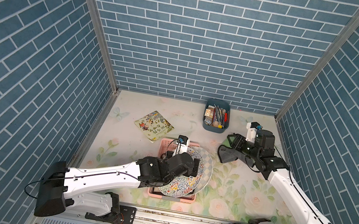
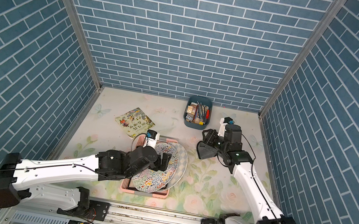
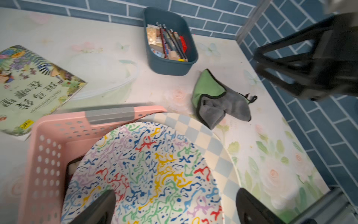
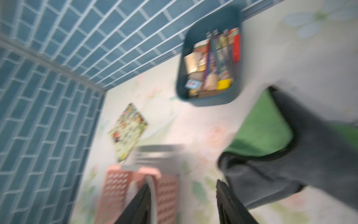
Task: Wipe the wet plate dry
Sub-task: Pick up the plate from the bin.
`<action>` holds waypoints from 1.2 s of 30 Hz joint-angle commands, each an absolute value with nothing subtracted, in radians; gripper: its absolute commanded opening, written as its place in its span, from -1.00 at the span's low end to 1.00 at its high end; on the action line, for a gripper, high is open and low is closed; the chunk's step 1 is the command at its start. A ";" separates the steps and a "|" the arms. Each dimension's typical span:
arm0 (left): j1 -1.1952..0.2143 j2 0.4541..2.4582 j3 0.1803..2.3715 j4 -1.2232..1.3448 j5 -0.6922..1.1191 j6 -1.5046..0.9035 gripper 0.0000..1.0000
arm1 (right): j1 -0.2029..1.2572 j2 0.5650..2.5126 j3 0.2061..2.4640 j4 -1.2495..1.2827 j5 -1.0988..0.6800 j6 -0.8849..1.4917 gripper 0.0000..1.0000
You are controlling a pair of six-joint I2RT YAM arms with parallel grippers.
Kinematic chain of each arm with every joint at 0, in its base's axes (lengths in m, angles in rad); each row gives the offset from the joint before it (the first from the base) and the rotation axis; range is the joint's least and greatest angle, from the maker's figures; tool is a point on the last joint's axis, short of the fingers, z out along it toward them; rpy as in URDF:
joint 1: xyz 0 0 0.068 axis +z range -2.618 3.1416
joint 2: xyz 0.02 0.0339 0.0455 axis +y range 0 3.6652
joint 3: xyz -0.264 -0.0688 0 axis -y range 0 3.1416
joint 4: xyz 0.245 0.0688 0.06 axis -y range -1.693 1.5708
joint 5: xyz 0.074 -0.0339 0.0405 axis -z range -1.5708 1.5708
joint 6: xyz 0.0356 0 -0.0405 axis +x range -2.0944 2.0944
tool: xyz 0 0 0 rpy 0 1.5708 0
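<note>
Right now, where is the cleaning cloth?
In both top views the grey-green cloth lies on the right side of the table, to the right of the blue bin and the pink basket holding the plates.

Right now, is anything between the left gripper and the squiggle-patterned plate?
Nothing visible. The left gripper hangs open over the squiggle-patterned plate, bare plate face between its fingers. The checkered plate lies beneath it, not on top.
</note>
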State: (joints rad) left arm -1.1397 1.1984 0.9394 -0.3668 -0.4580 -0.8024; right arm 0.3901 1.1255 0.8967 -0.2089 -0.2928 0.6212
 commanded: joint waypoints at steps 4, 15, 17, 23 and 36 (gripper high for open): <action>-1.016 1.096 0.917 -0.398 -0.515 -0.818 1.00 | 0.676 1.105 0.929 -0.431 -0.295 0.785 -0.18; -0.971 1.004 0.829 -0.294 -0.458 -0.741 1.00 | 0.843 1.258 0.909 -0.471 -0.237 0.772 0.12; -0.971 0.973 0.802 -0.263 -0.455 -0.746 1.00 | 0.857 1.277 0.900 -0.437 -0.257 0.779 0.12; -0.971 0.945 0.787 -0.259 -0.467 -0.750 1.00 | 0.889 1.298 0.846 -0.250 -0.338 0.848 -0.16; -0.971 0.984 0.829 -0.255 -0.454 -0.742 1.00 | 0.894 1.274 0.852 -0.103 -0.302 0.841 -1.00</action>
